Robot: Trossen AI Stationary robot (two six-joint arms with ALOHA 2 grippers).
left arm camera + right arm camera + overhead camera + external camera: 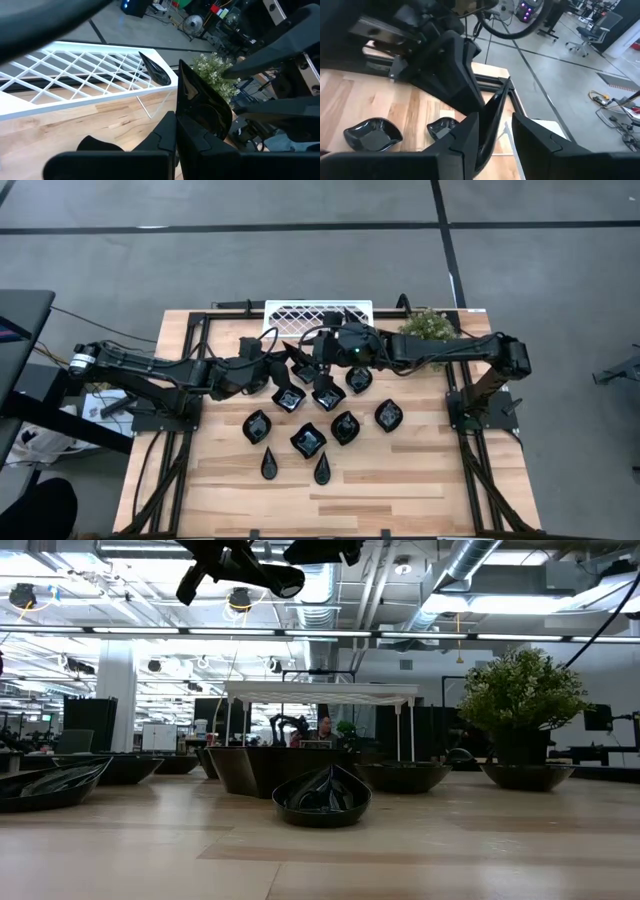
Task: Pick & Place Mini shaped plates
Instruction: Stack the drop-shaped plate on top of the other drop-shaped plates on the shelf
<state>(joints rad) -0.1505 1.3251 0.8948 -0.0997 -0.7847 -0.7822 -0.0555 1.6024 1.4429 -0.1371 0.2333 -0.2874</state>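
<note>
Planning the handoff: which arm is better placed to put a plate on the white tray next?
Right, probably: its tool is open around the plate that the left one holds beside the tray.

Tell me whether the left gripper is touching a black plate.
Touching: the left wrist view shows the left gripper shut on a black plate held upright between its fingers.

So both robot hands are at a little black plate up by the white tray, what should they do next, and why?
Probably the right gripper should close on the left gripper's black plate and take it over. The left gripper is shut on the plate, raised beside the tray, where one plate already leans. The right gripper holds nothing yet, so it can take this one.
</note>
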